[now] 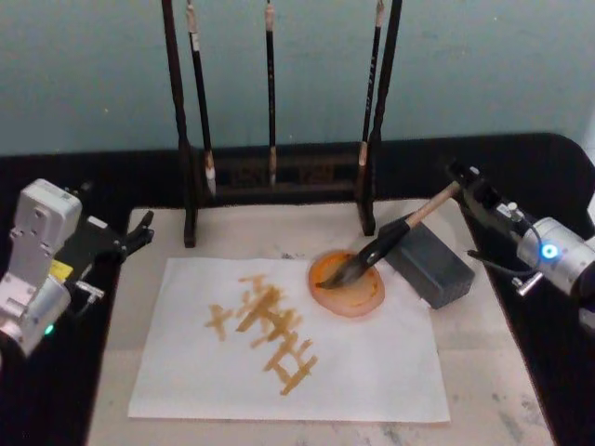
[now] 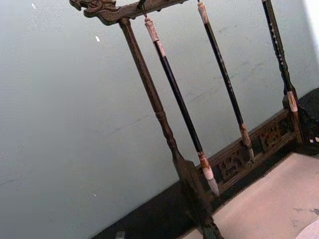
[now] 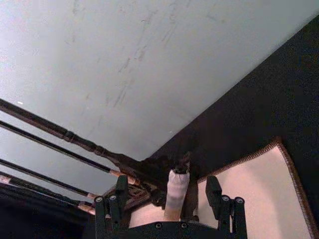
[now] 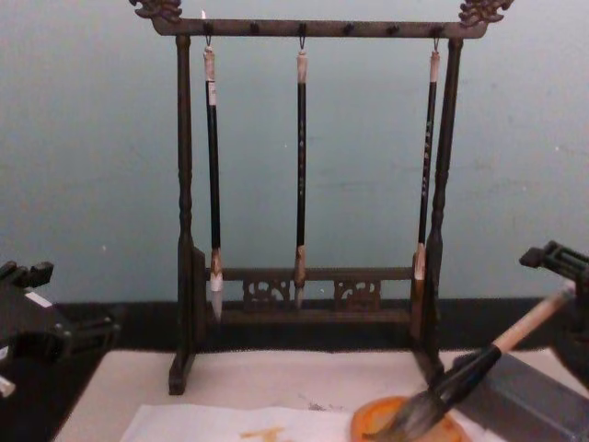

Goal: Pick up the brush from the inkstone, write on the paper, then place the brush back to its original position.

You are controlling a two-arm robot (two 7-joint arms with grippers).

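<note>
Right of the desk's centre: brush (image 1: 381,246), bristles in inkstone (image 1: 372,299), handle on grey block (image 1: 432,268). Likely light, stiff shaft, soft tip; I'd grip high. Right gripper (image 1: 457,183) straddles it, wide. Left gripper (image 1: 138,234) parked left.

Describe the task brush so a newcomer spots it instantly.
At the back of the mat stands a wooden rack; before its right post sits the round orange inkstone. The brush lies slanted, bristles in it, handle over the grey block and inside the open right gripper. It's thick, tan-handled, bushy; the three hanging brushes are thin, black.
</note>
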